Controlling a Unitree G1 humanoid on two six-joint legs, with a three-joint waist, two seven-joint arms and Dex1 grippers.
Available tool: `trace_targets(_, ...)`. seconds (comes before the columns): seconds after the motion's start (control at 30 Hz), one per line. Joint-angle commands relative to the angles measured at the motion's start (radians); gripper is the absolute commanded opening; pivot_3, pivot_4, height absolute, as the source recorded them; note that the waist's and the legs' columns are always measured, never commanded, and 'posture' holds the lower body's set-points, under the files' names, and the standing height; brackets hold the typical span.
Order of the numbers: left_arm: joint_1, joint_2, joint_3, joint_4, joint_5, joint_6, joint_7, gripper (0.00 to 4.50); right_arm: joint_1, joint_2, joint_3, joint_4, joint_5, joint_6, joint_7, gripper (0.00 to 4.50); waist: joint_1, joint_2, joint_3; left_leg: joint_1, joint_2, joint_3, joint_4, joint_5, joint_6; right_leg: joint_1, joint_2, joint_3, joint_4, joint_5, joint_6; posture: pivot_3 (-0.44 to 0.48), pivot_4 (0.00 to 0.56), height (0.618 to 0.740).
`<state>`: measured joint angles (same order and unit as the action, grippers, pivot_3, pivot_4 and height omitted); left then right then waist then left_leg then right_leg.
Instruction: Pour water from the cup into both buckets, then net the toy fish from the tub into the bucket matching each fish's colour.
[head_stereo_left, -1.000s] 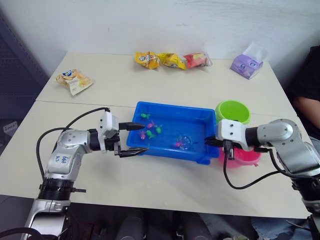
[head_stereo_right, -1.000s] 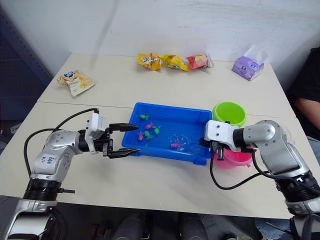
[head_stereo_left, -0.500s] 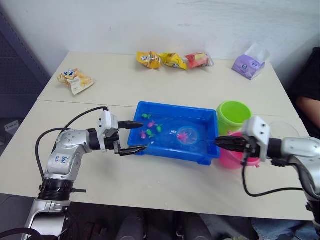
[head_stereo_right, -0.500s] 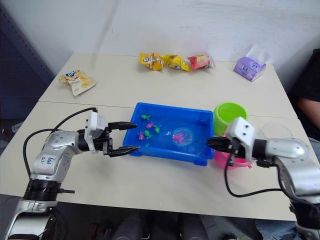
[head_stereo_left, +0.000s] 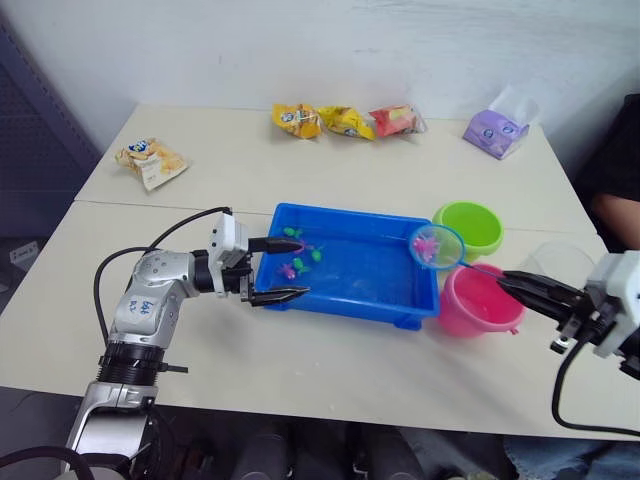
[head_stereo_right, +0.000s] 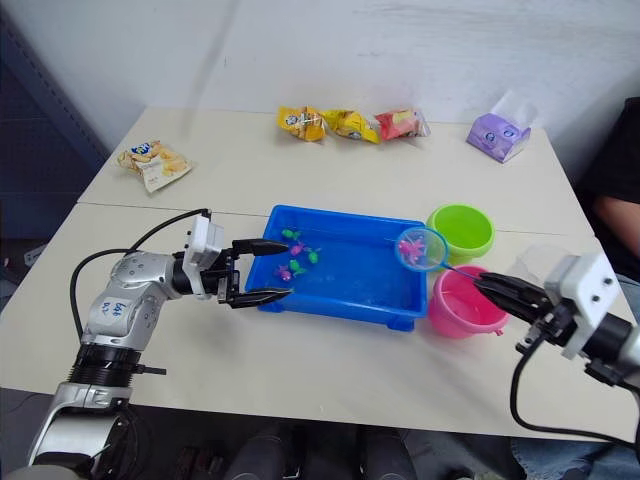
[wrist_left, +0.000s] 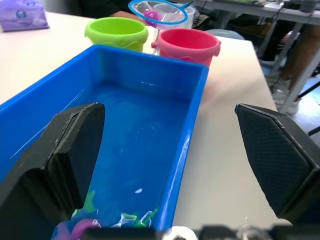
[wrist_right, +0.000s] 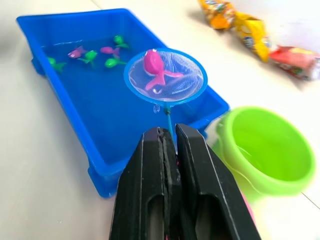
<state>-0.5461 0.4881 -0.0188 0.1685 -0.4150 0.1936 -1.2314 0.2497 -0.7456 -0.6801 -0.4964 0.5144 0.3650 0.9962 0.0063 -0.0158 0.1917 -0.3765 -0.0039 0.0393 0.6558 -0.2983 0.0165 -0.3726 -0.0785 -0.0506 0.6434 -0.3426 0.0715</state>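
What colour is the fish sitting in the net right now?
Pink. The fish in the net shows best in the right wrist view.

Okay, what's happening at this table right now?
The right tool is shut on the thin handle of the net, which holds one pink fish and sits raised over the blue tub's right end, near the green bucket and the pink bucket. The left tool is open at the tub's left wall, its fingers on either side of the near left corner. A few green and pink fish remain in the water at the left end.
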Motion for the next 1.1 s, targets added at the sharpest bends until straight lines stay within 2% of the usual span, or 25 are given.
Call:
trace_targets(0.03,-0.044,-0.027,-0.012,0.016,-0.013,-0.021,-0.022,4.49,0.059,0.047,-0.130,-0.033,0.008,-0.119,0.000,0.00,0.000,0.000,0.000,0.000,0.000,0.000,0.000,0.000,0.000,0.000,0.000,0.000,0.000,0.000,0.000,0.000,0.150,0.740)
trace_targets(0.13,-0.067,-0.056,-0.032,0.038,-0.009,-0.026,-0.038,4.49,0.134,0.098,-0.191,-0.003,-0.049,-0.241,-0.007,0.00,-0.003,0.000,0.000,0.001,0.000,0.001,-0.001,0.000,0.000,0.000,0.000,0.001,0.000,0.000,0.000,0.000,0.150,0.740)
trace_targets(0.23,-0.079,-0.073,-0.042,0.057,-0.004,-0.031,-0.047,4.49,0.186,0.120,-0.187,0.042,-0.130,-0.385,0.001,0.00,-0.006,0.000,0.000,0.002,0.000,0.001,-0.002,0.000,0.000,0.000,0.001,0.001,0.000,0.000,0.000,0.000,0.150,0.740)
trace_targets(0.4,-0.091,-0.091,-0.051,0.066,-0.002,-0.033,-0.050,4.49,0.207,0.115,-0.161,0.232,-0.366,-0.860,-0.030,0.00,-0.009,0.000,0.000,0.004,0.000,0.003,-0.004,0.001,-0.001,0.000,0.001,0.003,0.001,0.000,0.000,0.000,0.150,0.740)
trace_targets(0.6,-0.087,-0.104,-0.065,0.009,-0.014,-0.007,-0.037,4.49,0.158,0.111,-0.186,0.447,-0.656,-1.280,-0.254,0.00,-0.008,0.000,0.000,0.006,0.000,0.004,-0.005,0.001,-0.003,0.001,0.001,0.004,0.000,0.000,0.000,0.000,0.150,0.740)
trace_targets(0.8,-0.074,-0.112,-0.085,-0.039,-0.017,0.020,-0.032,4.49,0.131,0.093,-0.208,0.523,-0.920,-1.516,-0.467,0.00,-0.009,0.000,0.000,0.006,0.000,0.004,-0.005,0.002,-0.003,0.001,0.001,0.004,0.000,0.000,0.000,0.000,0.150,0.740)
trace_targets(0.93,-0.074,-0.122,-0.088,-0.052,-0.019,0.031,-0.024,4.49,0.098,0.096,-0.274,0.574,-1.108,-1.619,-0.648,0.00,-0.009,0.000,0.000,0.006,0.000,0.005,-0.005,0.003,-0.005,0.001,0.002,0.004,0.001,0.000,0.000,0.000,0.150,0.740)
trace_targets(1.1,-0.081,-0.131,-0.092,-0.056,-0.021,0.041,-0.017,4.49,0.089,0.079,-0.288,0.601,-1.287,-1.639,-0.843,0.00,-0.009,0.000,0.000,0.006,0.000,0.005,-0.005,0.003,-0.005,0.001,0.002,0.004,0.001,0.000,-0.001,0.000,0.150,0.740)
